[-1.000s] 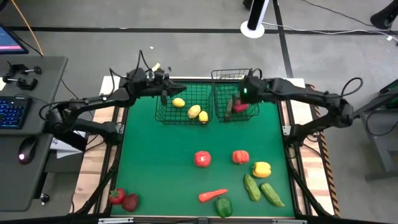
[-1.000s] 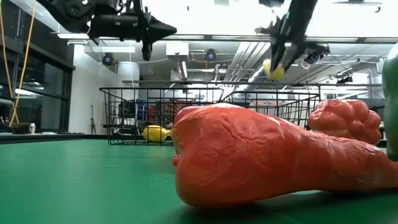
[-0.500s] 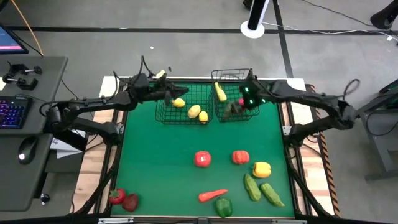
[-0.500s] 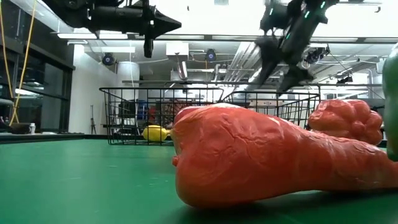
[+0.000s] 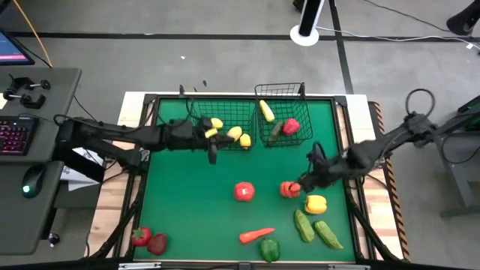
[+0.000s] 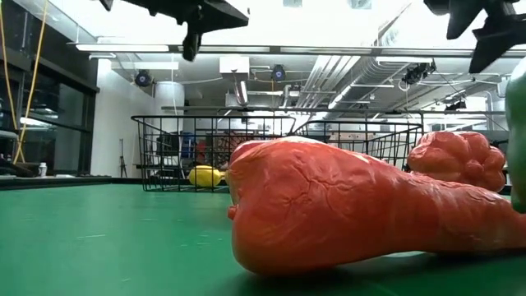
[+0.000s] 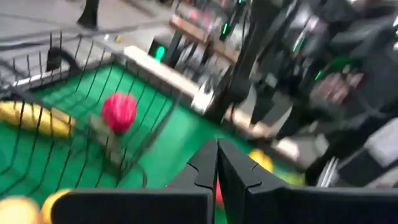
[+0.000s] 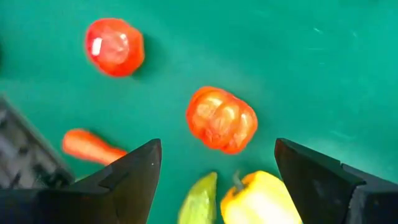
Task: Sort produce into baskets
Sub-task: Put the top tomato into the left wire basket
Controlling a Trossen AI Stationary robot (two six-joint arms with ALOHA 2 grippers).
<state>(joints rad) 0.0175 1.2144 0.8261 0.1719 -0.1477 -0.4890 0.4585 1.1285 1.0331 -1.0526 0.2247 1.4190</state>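
right claw (image 5: 301, 185) has left the right basket (image 5: 280, 91) and now hangs over the open surface (image 5: 195, 210), fingers spread wide and empty, right above the red ribbed pepper (image 8: 221, 119). half a second ago it was still at that basket, where the yellow piece (image 5: 266, 110) had just shown up; that piece now lies inside with a green one (image 5: 275, 130) and a red one (image 5: 291, 126). so that drop looks finished and the pepper is probably the next pick.

left claw (image 5: 212, 155) has pulled back out of the left basket (image 5: 225, 109) and sits just in front of it, fingers pressed together with nothing between them. three lemons (image 5: 235, 133) stay in that basket.

still loose on the surface: red tomato (image 5: 244, 192), yellow pepper (image 5: 316, 203), two cucumbers (image 5: 315, 228), carrot (image 5: 256, 235), green pepper (image 5: 270, 250), plus two red pieces (image 5: 148, 240) at the near left corner. roughly a third sorted, judging from the baskets.
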